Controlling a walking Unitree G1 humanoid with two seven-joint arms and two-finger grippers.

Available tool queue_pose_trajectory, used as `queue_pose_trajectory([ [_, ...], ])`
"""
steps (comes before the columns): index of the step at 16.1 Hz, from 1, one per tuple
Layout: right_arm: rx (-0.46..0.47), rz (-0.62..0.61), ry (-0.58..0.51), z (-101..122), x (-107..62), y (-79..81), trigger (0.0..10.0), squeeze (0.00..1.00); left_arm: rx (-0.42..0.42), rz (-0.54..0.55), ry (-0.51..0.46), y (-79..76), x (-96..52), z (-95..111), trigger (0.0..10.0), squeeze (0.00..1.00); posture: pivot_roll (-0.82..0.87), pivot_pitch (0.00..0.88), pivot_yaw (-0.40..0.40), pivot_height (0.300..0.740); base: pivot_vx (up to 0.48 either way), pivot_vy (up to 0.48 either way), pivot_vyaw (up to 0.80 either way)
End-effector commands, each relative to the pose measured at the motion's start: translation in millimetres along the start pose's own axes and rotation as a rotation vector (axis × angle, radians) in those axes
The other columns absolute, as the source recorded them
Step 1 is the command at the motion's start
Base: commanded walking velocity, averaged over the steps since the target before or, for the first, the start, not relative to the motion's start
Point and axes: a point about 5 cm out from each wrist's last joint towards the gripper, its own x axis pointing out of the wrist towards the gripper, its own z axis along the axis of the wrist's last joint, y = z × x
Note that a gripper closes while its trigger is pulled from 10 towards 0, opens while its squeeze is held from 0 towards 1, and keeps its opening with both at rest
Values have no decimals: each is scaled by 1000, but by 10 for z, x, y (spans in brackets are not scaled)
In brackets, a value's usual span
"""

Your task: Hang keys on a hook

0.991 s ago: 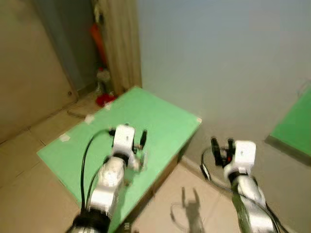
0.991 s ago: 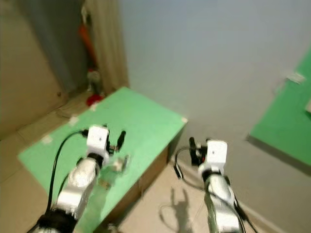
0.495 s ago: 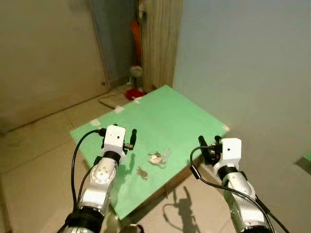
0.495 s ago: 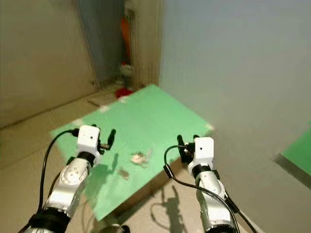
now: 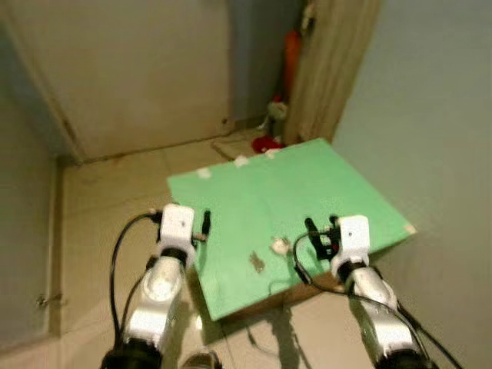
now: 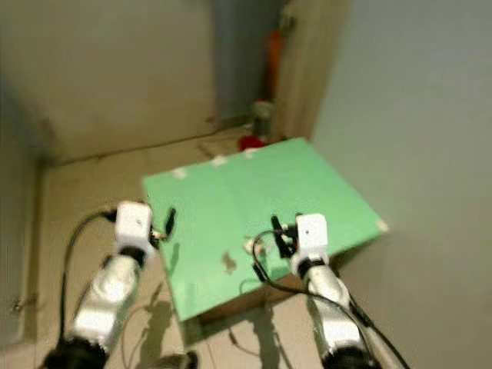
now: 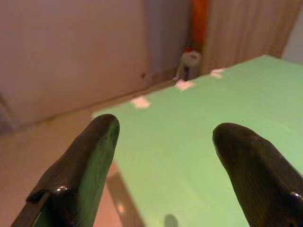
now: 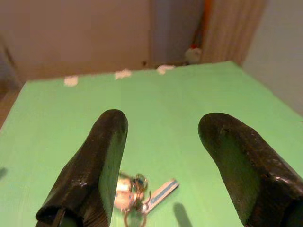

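A bunch of keys [image 5: 279, 245] with a pale tag lies on the low green table [image 5: 323, 184], near its front edge. A smaller dark key piece [image 5: 256, 264] lies just to its left. My right gripper [image 5: 318, 233] hovers open a little to the right of the keys. In the right wrist view the keys [image 8: 136, 190] lie on the green top just short of the two fingertips, and the right gripper [image 8: 163, 126] holds nothing. My left gripper [image 5: 205, 224] is open over the table's left edge, and in the left wrist view the left gripper [image 7: 168, 130] is empty.
Beyond the table stand a beige door [image 5: 146, 69] and a wooden post [image 5: 330, 61], with an orange object [image 5: 291, 52], a white item [image 5: 275, 113] and something red [image 5: 267, 144] on the floor. A pale wall [image 5: 438, 115] runs along the right. Tiled floor [image 5: 108, 200] lies left of the table.
The whole picture has swung as the camera turned left, bringing the table and door to the middle. My right gripper now sits over the table beside the keys.
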Motion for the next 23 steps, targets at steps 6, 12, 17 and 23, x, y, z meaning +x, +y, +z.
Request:
queue_pose_trajectory([
  [6,-15,30,16,-9,102,150,10000,0,36,68,-22,204,-53,75,10000,0,35,21,-49,740,0,0,420],
  [12,37,-89,68,-22,297,140,10000,0,125,100,-44,473,-414,218,10000,0,170,157,-6,740,0,0,0],
  [17,80,-105,241,-340,233,216,10000,0,179,109,-23,603,-719,351,10000,0,262,223,30,740,0,0,0],
  [23,104,-53,272,-421,216,414,10000,0,181,113,3,593,-854,418,10000,0,306,253,27,740,0,0,0],
])
